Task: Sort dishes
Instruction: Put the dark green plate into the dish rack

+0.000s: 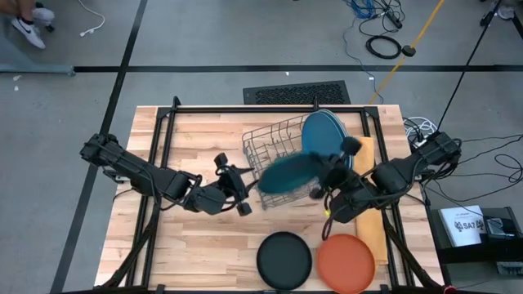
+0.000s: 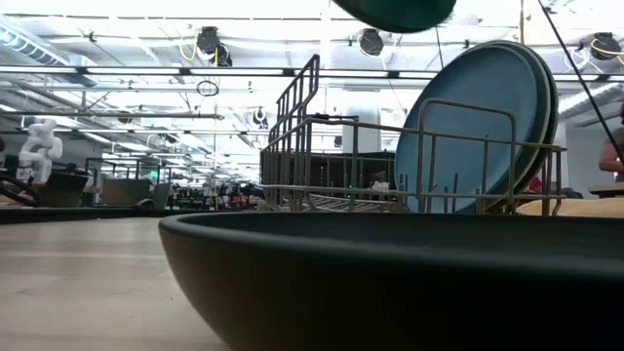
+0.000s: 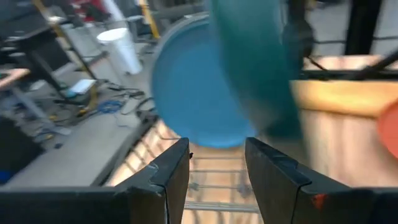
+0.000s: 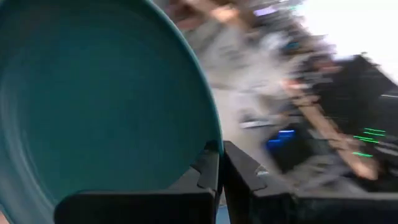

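Observation:
A dark teal plate (image 1: 286,173) hangs blurred over the wire rack (image 1: 274,140), and my right gripper (image 1: 324,181) is shut on it from the table's right. The plate's underside shows at the top of the low view (image 2: 395,12). Two large blue plates (image 1: 327,135) stand on edge in the rack's far right end. A black plate (image 1: 283,260) and an orange plate (image 1: 346,260) lie flat near the table's front edge. My left gripper (image 1: 245,192) stands open just left of the rack, with nothing between its fingers (image 3: 171,171). My right gripper (image 4: 219,165) pinches the teal plate's rim (image 4: 211,140) between its two fingers. The fingers come roughly level from the table's right side. The plate is lifted clear above the rack and tilted.
A tan mat (image 1: 369,208) lies on the table's right side under my right arm. A black frame (image 1: 245,109) runs around the wooden table top. The black plate fills the foreground of the low view (image 2: 390,278).

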You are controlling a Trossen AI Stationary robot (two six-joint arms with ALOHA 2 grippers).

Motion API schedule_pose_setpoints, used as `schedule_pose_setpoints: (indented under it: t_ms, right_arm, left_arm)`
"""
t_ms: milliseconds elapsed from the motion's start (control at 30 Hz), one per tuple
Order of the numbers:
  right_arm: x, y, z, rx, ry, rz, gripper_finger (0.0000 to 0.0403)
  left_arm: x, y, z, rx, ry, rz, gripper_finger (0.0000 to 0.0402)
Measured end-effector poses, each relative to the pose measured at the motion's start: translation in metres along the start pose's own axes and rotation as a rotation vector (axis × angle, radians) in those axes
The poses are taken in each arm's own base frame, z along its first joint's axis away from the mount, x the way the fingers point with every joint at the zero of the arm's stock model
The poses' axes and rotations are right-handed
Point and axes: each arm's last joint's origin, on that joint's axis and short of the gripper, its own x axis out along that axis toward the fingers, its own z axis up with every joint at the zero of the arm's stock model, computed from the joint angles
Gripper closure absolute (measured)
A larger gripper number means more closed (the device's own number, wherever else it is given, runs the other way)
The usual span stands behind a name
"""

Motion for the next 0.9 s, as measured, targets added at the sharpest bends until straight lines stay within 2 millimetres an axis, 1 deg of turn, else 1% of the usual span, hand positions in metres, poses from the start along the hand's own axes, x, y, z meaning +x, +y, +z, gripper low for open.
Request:
schedule_pose_setpoints:
  t_ms: [100,167,233,400,467,567,633,700,767,833,900]
  right_arm:
    - [0.003,-0.005,0.003,0.020,-0.038,-0.144,0.0402]
    - [0.007,-0.005,0.003,0.041,-0.051,-0.210,0.0402]
    - [0.012,-0.003,0.003,0.055,-0.058,-0.260,0.0403]
    - [0.028,0.013,0.001,0.024,-0.060,-0.362,0.0403]
    - [0.036,0.019,-0.001,0.011,-0.050,-0.381,0.0403]
    - [0.046,0.032,-0.008,-0.002,-0.022,-0.372,0.0403]
    - [0.049,0.032,-0.010,0.004,-0.019,-0.378,0.0403]
    - [0.050,0.031,-0.011,0.004,-0.019,-0.390,0.0403]
    - [0.051,0.031,-0.013,-0.004,-0.011,-0.389,0.0403]
    - [0.051,0.030,-0.014,-0.011,-0.007,-0.392,0.0403]
    - [0.050,0.025,-0.014,-0.007,-0.019,-0.410,0.0403]
  left_arm:
    - [0.000,0.008,0.004,-0.024,-0.023,0.091,0.0246]
    - [0.002,0.015,0.008,-0.049,-0.047,0.178,0.0246]
    - [0.007,0.024,0.012,-0.034,-0.061,0.258,0.0246]
    - [0.026,0.045,0.020,0.022,-0.067,0.311,0.0243]
    - [0.032,0.053,0.021,0.038,-0.067,0.334,0.0231]
    - [0.038,0.063,0.024,0.083,-0.058,0.381,0.0197]
    - [0.043,0.069,0.024,0.096,-0.055,0.382,0.0173]
    - [0.046,0.072,0.024,0.099,-0.066,0.310,0.0155]
    - [0.049,0.072,0.023,0.112,-0.064,0.254,0.0146]
    - [0.046,0.070,0.021,0.142,-0.041,0.262,0.0144]
    - [0.036,0.071,0.020,0.177,-0.014,0.276,0.0144]
